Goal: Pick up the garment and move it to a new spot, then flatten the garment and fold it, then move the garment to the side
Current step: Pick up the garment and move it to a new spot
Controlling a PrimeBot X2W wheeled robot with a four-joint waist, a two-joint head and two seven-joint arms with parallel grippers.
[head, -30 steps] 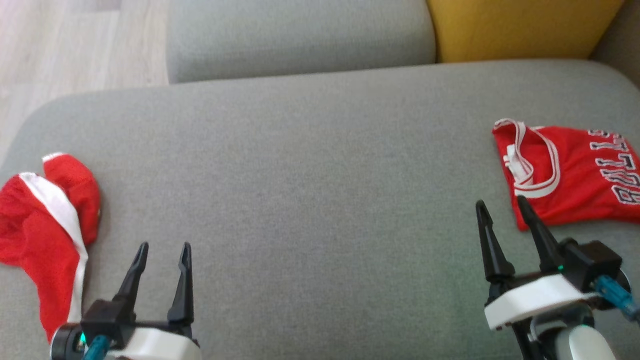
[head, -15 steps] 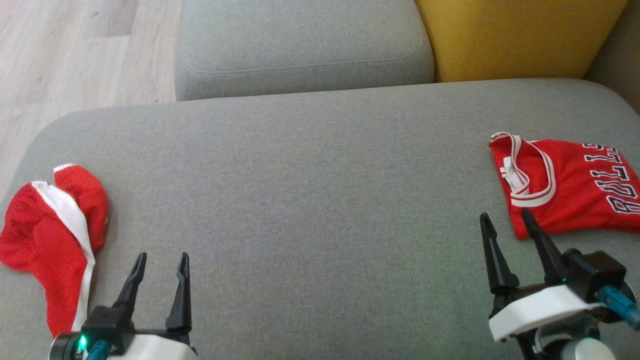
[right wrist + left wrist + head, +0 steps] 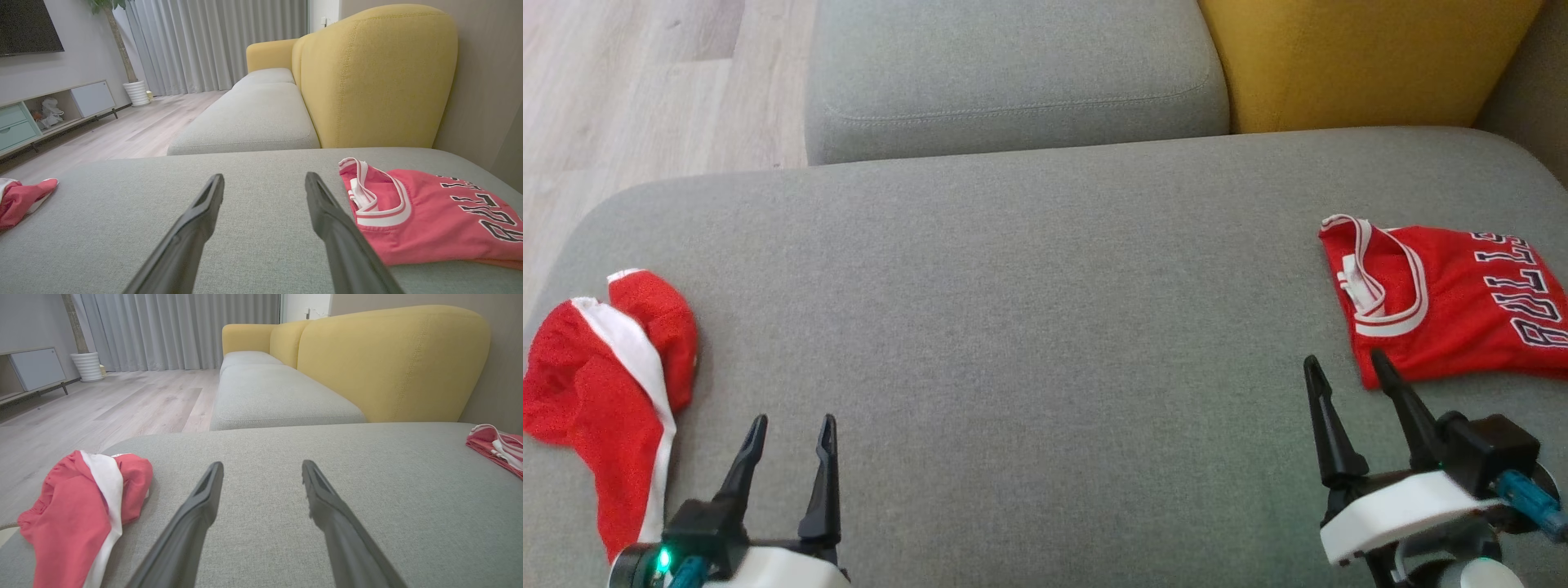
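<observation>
The crumpled red garment (image 3: 596,384) lies in a soft heap at the left end of the grey sofa seat (image 3: 1029,327), close to the rounded edge. It looks like the thing to pick up now. The left end effector (image 3: 793,420) hangs just above the seat, and its two dark fingers are spread wide apart with nothing between them. The heap is off to that end effector's left and a little ahead of it, near but not touching. The fingers point straight ahead across the seat, not at the heap, so I think the arm has to swing left to reach it. The heap is longer one way than the other. In the head view it runs from the near edge of the seat towards the far side, and a white stripe (image 3: 637,367) runs along it the same way. That is about the way the fingers point, so they would come at its narrow near end. The right end effector (image 3: 1343,358) is spread wide and empty too, but it is well apart from the heap, far across the seat. Its tips sit just beside a flat red jersey (image 3: 1454,318) with black letters, which looks folded and put aside. So the left arm is the nearer one, and I think this job is for it.
</observation>
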